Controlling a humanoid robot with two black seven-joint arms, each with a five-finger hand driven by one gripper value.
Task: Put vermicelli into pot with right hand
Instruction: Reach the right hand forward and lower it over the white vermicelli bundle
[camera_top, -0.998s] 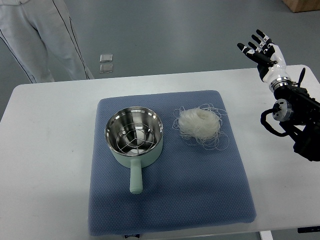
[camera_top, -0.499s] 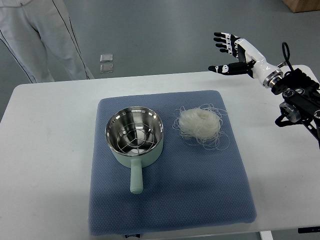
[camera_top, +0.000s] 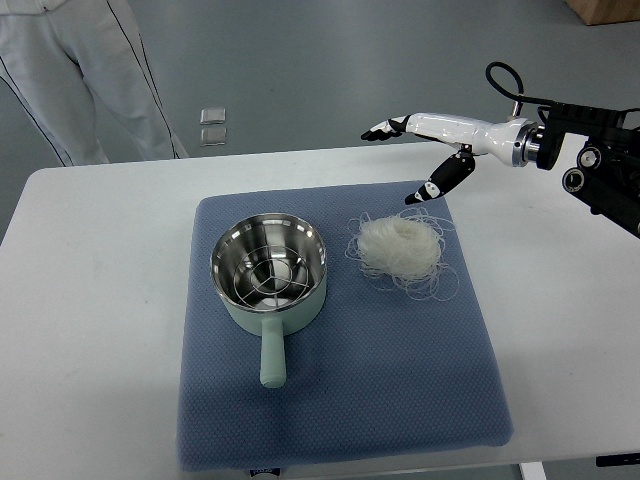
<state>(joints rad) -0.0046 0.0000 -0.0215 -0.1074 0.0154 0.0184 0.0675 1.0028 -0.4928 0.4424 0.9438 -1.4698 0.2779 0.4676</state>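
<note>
A loose white nest of vermicelli (camera_top: 401, 248) lies on the blue mat (camera_top: 340, 400), right of the pot. The pale green pot (camera_top: 268, 275) has a steel inside with a wire rack in it, and its handle points toward the near edge. My right hand (camera_top: 405, 150) reaches in from the right, above and just behind the vermicelli. Its fingers are spread, the thumb (camera_top: 437, 182) pointing down toward the nest, and it holds nothing. No left arm shows.
The mat lies on a white table (camera_top: 90, 300). A light cloth hangs beyond the table's far left corner. Two small pale squares (camera_top: 212, 127) lie on the floor behind the table.
My right hand has swung left and down from the table's far right corner, turning palm down over the back of the vermicelli. Pot and vermicelli have not moved.
</note>
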